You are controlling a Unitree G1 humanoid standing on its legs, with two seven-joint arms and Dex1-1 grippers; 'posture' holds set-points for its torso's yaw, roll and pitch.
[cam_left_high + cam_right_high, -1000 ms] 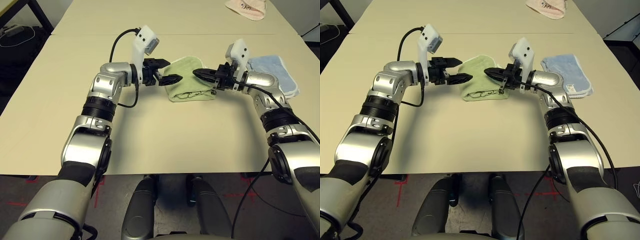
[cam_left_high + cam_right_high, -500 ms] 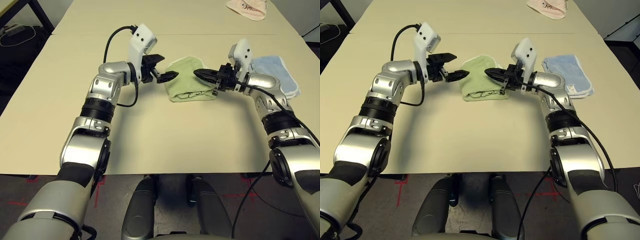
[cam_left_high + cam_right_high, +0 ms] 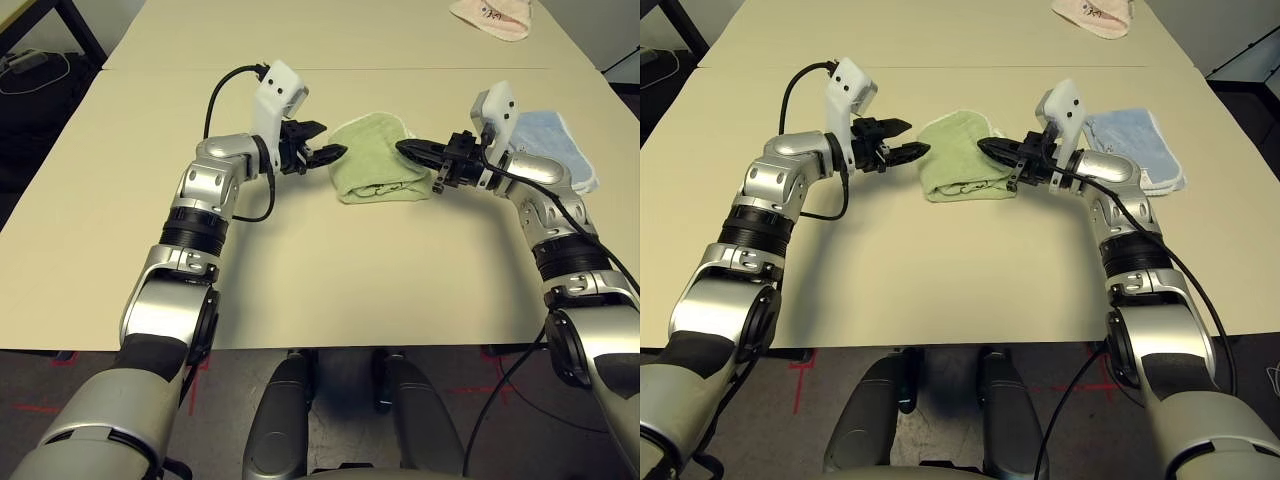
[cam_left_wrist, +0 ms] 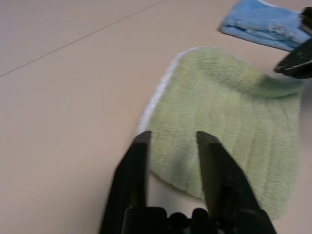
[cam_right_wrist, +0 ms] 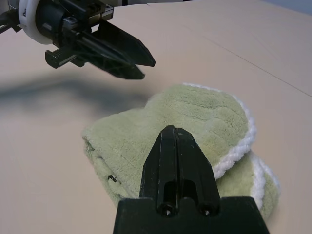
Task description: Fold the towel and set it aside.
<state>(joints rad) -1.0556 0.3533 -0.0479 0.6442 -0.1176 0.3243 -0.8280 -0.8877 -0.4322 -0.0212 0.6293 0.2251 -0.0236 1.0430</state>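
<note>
Folded towel on table, between grippers, long axis running arm to arm. Left gripper narrowly parted, empty, beside towel's left end. Right gripper closed, empty, over right end, nearer.

Even, bright light with soft shadows on the table; the left wrist view is slightly blurred.
</note>
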